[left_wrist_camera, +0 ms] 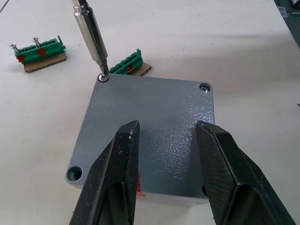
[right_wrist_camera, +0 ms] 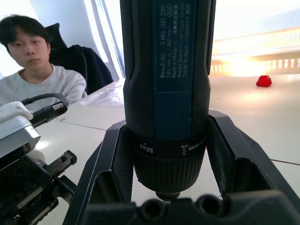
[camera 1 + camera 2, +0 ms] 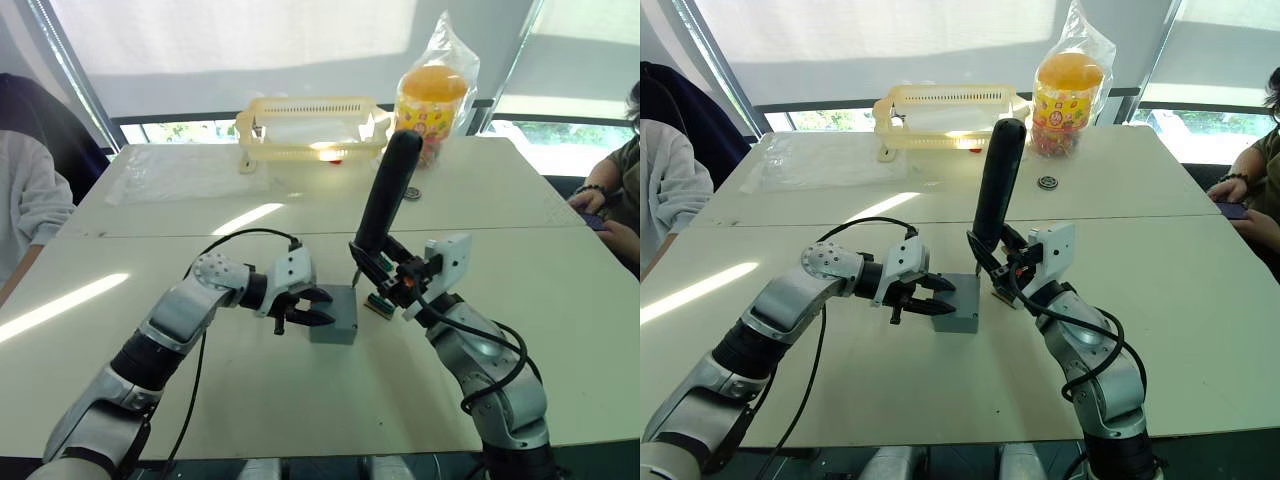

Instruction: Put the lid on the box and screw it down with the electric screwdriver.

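Grey lid (image 1: 154,112) sits on the box (image 3: 334,322) — screwdriver (image 3: 386,196) bit in a corner screw.

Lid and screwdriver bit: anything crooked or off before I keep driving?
Nothing stands out. The lid sits flush and square on the box, and the electric screwdriver has its bit in the corner screw. The left gripper is open over the lid. The tool leans a little.

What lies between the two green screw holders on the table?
In the left wrist view, the screwdriver bit stands between the two green screw holders, its tip in a corner screw of the lid. Otherwise the table between them is bare.
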Controlling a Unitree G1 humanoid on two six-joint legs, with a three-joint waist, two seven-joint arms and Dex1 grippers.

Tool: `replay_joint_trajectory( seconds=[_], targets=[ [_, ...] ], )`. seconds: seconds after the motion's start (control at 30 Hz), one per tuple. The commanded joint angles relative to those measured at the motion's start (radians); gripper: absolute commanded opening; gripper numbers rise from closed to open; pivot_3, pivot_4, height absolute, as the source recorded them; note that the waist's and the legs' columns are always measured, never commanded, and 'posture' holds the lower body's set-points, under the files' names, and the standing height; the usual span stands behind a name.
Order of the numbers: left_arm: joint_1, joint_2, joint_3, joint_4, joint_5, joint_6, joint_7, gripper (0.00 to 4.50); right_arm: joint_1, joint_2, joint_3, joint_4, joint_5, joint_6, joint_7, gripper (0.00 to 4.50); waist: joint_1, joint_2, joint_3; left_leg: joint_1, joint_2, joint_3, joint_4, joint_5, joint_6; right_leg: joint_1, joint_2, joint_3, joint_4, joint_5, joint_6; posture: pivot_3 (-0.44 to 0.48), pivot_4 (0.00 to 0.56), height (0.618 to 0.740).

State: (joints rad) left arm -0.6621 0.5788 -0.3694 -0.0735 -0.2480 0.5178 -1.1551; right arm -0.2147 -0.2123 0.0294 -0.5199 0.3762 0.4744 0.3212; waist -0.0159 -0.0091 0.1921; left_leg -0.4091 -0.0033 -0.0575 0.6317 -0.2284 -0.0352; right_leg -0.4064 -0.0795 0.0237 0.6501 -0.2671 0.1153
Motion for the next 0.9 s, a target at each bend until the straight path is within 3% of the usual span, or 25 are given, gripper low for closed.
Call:
replay_joint_trajectory(
  seconds=[0.03,0.9],
  targets=[
    [0.024,0.007,-0.021,0.003,0.021,0.016,-0.004,1.87,-0.011,0.004,-0.009,-0.031,0.006,-0.050,0.009,1.79,0.000,0.000,0.000,0.000,0.000,0.000,0.000,0.000,0.000,0.000,0.000,0.000,0.000,0.000,0.000,0.000,0.150,0.740],
    [0.033,0.009,-0.020,-0.004,0.023,0.015,-0.004,1.87,-0.037,0.009,0.000,-0.047,0.017,-0.041,0.004,1.79,0.000,0.000,0.000,0.000,0.000,0.000,0.000,0.000,0.000,0.000,0.000,0.000,0.000,0.000,0.000,0.000,0.150,0.740]
  ],
)
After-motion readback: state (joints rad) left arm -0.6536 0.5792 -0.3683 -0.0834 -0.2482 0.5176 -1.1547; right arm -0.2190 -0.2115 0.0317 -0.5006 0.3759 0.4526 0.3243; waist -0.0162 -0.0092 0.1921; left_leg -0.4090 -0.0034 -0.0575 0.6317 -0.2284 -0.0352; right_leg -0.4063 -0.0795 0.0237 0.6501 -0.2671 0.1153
